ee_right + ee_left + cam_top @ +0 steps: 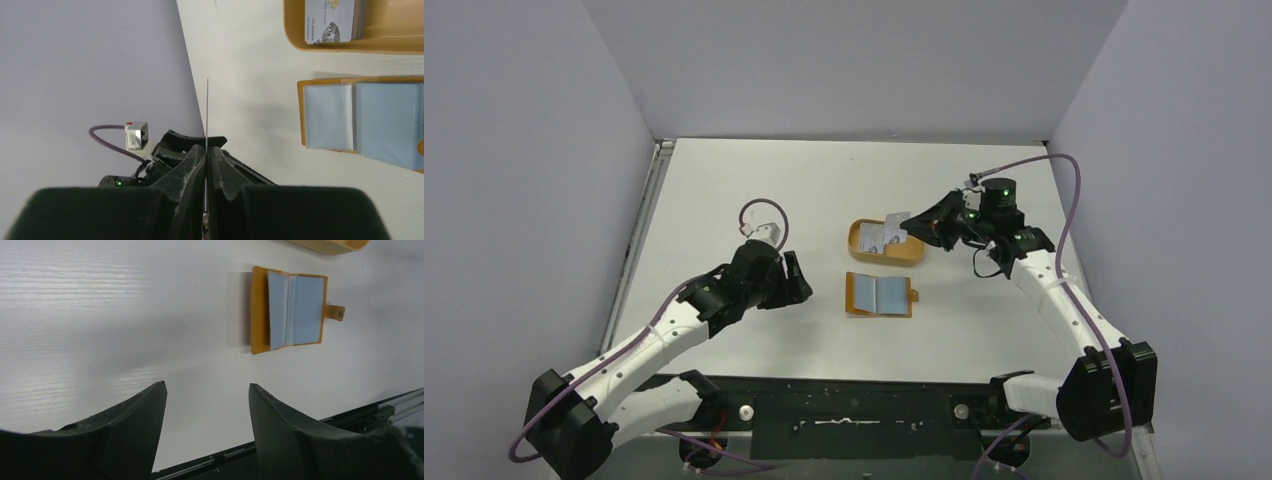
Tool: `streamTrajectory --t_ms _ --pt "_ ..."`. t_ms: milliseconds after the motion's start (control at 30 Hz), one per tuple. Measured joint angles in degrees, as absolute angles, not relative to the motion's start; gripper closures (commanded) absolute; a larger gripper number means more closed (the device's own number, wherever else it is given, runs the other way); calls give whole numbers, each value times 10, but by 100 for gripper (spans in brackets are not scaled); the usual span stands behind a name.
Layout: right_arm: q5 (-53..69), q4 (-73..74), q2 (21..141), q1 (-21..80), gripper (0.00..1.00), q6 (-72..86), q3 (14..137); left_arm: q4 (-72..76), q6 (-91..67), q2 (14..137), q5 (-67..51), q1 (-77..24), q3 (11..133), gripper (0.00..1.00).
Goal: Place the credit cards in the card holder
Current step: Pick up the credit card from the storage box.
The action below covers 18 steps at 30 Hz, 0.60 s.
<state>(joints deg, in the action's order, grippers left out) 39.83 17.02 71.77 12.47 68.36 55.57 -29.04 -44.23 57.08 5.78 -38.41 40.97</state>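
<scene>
Edgewise, the right tool (205, 148) pinches one credit card (895, 217) near the tray (291, 25).

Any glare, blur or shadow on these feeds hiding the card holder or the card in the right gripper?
Top view: even light, soft shadows, card holder clear. Left wrist view: holder sharp, slim shadow along one edge; left gripper fingers dark, slightly soft. Right wrist view: held card in the right gripper is edge-on, just a thin line; near fingers blurred; tray card print legible.
</scene>
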Motion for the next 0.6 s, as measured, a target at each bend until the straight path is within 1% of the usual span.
streamTrajectory --t_ms 133,233,300,367,467,600 --pt "388 218 698 126 100 624 563 -266 -432 623 29 -405 430 32" --pt "323 272 676 145 100 531 571 -255 -427 659 18 -433 451 32" --pt "270 294 654 177 100 473 565 -244 -426 678 13 -449 463 32" --pt "229 291 629 215 100 431 542 -232 -426 695 6 -458 472 35" --pt "191 269 603 261 100 393 474 -211 -428 729 -11 -460 488 40" --pt "168 228 623 276 100 392 389 -193 -429 783 -26 -460 521 49"
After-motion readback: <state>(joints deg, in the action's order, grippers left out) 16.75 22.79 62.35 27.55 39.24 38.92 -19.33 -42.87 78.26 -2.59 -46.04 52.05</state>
